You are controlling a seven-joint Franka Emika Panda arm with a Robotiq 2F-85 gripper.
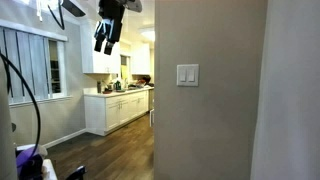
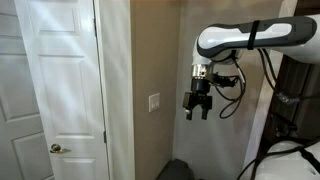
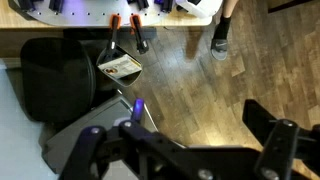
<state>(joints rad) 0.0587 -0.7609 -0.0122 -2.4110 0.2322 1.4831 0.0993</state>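
**Exterior view.** The gripper (image 1: pixel 104 44) hangs high in free air at the top of the frame. Its fingers are spread wide with nothing between them. The wall switch (image 1: pixel 187 74) sits on the beige wall (image 1: pixel 215 120), lower than the gripper and well apart from it. White kitchen cabinets (image 1: pixel 115 108) stand beyond.
Hazard: a fast swing toward the wall would probably strike its corner edge before reaching the switch plate.

**Exterior view.** The gripper (image 2: pixel 198 113) points downward from the white arm (image 2: pixel 250 38), its 2 fingers apart and empty. The wall switch (image 2: pixel 154 101) is at roughly the same height, near but not touching, beside the white door (image 2: pixel 55 80). Black cables (image 2: pixel 232 85) loop off the wrist.
Hazards:
- The cable loop could snag or pull tight if the wrist rotates.
- Spread fingers could scrape the plate on a misjudged approach.
- If the door swings outward, it could enter the arm's path.

**Wrist view.** The camera looks down on the wood floor (image 3: pixel 200 80). The fingers (image 3: pixel 85 150) stand wide at the bottom edge. The switch is not visible here. Below lie a black seat-like object (image 3: pixel 55 75), a printed card (image 3: pixel 120 66) and what looks like a shoe (image 3: pixel 222 42).
Hazard: a descent would meet this clutter, and possibly a person standing close.
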